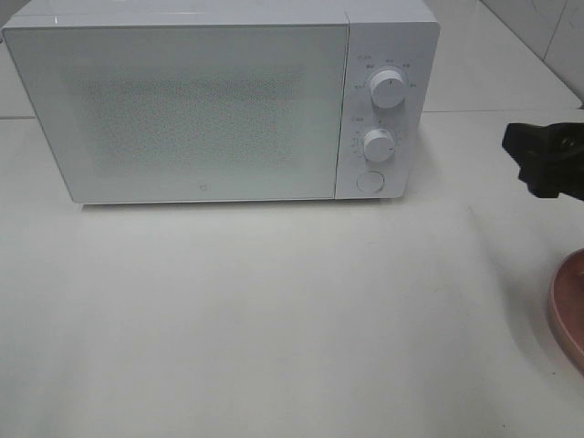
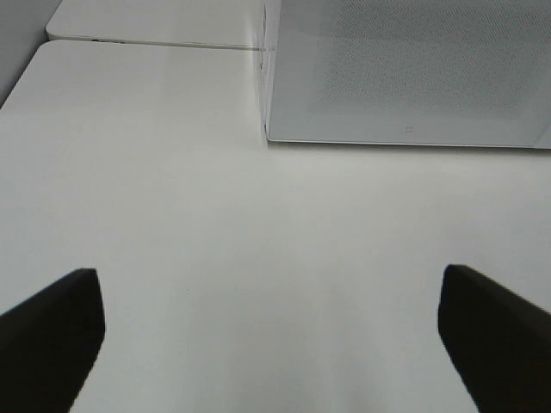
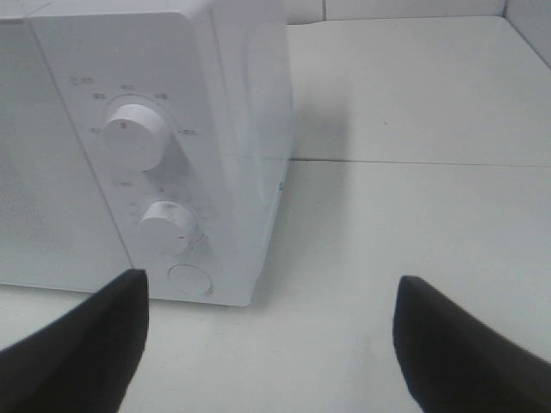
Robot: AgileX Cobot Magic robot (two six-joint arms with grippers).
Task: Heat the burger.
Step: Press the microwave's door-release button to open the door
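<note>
The microwave stands shut on the white table, and the burger shows in no view. It may sit behind the frosted door or off to the side; I cannot tell which. Only the rim of a pink plate shows at the right edge. The right gripper hangs beside the control panel with its fingers spread and empty, facing the two knobs and the round button below them. The left gripper is also wide apart over bare table. The likely next move is that button or a knob – bring the fingers closer together first, approach square to the panel, and press gently so the microwave does not slide.
</note>
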